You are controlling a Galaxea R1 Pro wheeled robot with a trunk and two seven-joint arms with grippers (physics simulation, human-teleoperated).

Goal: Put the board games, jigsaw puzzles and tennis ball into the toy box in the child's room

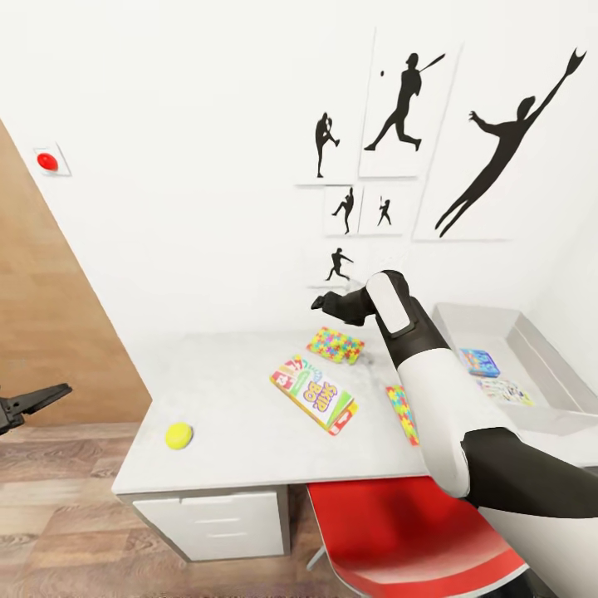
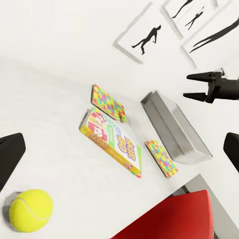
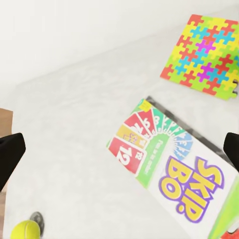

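On the table (image 1: 224,390) lie the tennis ball (image 1: 178,435) near the front left corner, a Skip-Bo board game (image 1: 314,395) in the middle, and one jigsaw puzzle (image 1: 335,344) behind it. My right forearm partly covers the second puzzle (image 1: 402,414). The toy box (image 1: 531,353) at the table's right end holds a blue board game (image 1: 479,362) and another flat printed box (image 1: 505,390). My right gripper (image 1: 318,303) hovers open above the table's back, empty. My left gripper (image 1: 46,397) is open over the floor, left of the table. Its fingers (image 2: 10,159) are clear of the ball (image 2: 30,210).
A red chair (image 1: 407,531) is tucked under the table's front right. A white drawer unit (image 1: 216,523) stands beneath the table's left end. Framed silhouettes hang on the wall behind the table. A wooden panel (image 1: 50,332) rises at the left above the wood floor.
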